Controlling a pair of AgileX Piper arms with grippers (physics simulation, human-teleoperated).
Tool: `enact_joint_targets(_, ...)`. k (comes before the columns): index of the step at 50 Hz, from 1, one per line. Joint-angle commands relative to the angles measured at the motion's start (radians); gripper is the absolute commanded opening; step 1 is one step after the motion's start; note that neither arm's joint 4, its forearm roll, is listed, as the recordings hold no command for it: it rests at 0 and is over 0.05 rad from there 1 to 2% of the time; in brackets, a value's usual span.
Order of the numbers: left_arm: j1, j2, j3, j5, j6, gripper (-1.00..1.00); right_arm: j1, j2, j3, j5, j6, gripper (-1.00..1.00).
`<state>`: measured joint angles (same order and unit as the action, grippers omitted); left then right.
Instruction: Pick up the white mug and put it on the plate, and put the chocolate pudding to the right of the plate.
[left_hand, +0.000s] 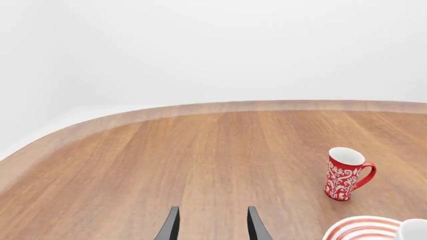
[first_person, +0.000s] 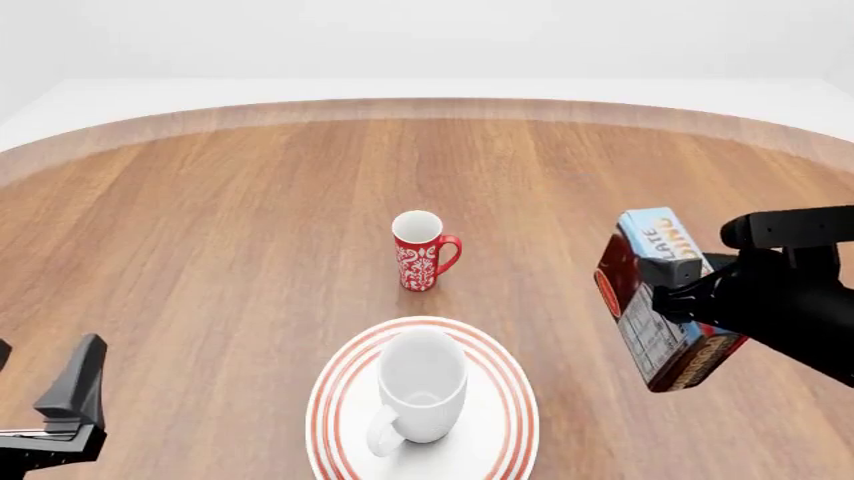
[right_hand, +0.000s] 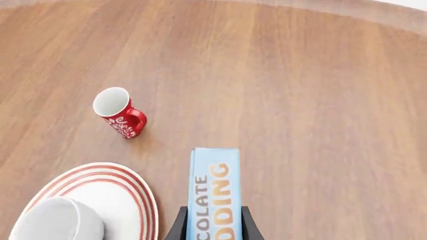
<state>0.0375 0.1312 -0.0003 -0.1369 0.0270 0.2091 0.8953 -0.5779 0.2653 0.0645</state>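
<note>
chocolate pudding (first_person: 663, 300) — light-blue box, clamped in right gripper (right_hand: 213, 220) | left gripper (left_hand: 212, 225) — spread, holding nothing

Round wooden table (first_person: 200, 220) bearing a red patterned mug (first_person: 422, 252) and, nearer, the red-ringed plate (first_person: 507, 400).

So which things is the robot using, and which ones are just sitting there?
Using:
white mug, already on the plate
pudding box, held up by the right gripper

Just sitting there:
red mug
left gripper, open, holding nothing
</note>
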Motion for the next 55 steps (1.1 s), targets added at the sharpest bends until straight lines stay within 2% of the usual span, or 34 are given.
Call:
enact_joint_targets(1,0.001,0.001,0.0,0.0,0.0,1.0,-0.004,-0.055,0.027,0.035,0.006,-1.0)
enact_joint_targets(35,0.0,0.003,0.0,-0.003,0.001,1.0,-0.054,-0.036,0.22,-0.066,0.016,-1.0)
enact_joint_targets(55,0.0,0.002,0.0,-0.002,0.001,1.0,-0.056,0.008,0.273,-0.13,0.03,-1.0)
